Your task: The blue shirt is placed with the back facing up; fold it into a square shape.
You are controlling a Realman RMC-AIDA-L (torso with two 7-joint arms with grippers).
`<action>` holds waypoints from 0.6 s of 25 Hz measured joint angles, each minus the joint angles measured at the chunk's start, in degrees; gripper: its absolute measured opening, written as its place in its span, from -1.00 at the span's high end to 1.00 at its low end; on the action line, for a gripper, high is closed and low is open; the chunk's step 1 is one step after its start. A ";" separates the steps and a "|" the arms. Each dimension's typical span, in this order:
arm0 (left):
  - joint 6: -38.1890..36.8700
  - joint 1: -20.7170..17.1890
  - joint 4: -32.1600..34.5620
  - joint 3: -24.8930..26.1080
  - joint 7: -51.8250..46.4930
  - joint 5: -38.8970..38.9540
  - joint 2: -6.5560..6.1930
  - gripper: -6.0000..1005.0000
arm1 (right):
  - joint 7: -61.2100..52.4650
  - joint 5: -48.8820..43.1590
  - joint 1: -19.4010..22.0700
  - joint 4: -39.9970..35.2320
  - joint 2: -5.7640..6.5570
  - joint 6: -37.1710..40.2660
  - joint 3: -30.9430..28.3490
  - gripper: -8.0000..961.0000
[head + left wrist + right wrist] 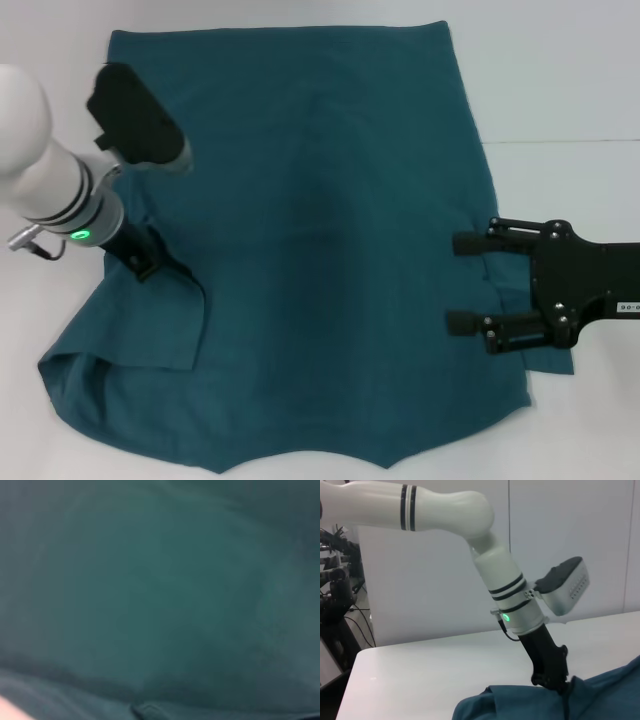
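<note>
The blue shirt (320,230) lies spread flat on the white table (560,90), filling most of the head view. My left gripper (148,262) points down at the shirt's left sleeve area and is shut on a pinch of fabric. The cloth bunches up to it, and a flap (165,325) hangs with a shadow under it. The right wrist view shows this gripper (554,682) meeting the raised shirt (605,695). Teal fabric (160,600) fills the left wrist view. My right gripper (462,283) is open, its fingertips over the shirt's right edge with nothing between them.
Bare white table (40,440) shows around the shirt on the left, right and far sides. Beyond the table's left edge, the right wrist view shows dark equipment and cables (337,595) and a white wall behind.
</note>
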State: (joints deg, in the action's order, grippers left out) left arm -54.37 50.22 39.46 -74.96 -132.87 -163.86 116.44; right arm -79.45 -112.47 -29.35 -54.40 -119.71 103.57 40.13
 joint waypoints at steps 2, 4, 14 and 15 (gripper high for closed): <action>0.58 0.62 -0.29 -0.67 0.00 0.02 0.63 0.88 | 0.02 0.03 0.00 0.00 0.00 0.14 -0.04 -0.96; 0.98 0.97 0.05 -0.87 0.05 0.03 1.24 0.86 | 0.07 0.04 0.00 0.00 0.00 0.15 -0.05 -0.96; -4.52 -1.97 11.36 11.00 8.32 5.54 5.36 0.79 | -3.35 -0.17 0.55 -2.88 0.06 -0.84 -0.22 -0.96; -7.11 -3.99 14.84 14.22 11.73 8.17 6.21 0.78 | -5.18 -0.39 0.85 -4.36 0.06 -1.19 -0.21 -0.96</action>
State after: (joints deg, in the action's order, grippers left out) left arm -61.48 46.23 54.30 -60.74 -121.14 -155.68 122.65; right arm -84.63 -112.85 -28.51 -58.76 -119.65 102.38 39.91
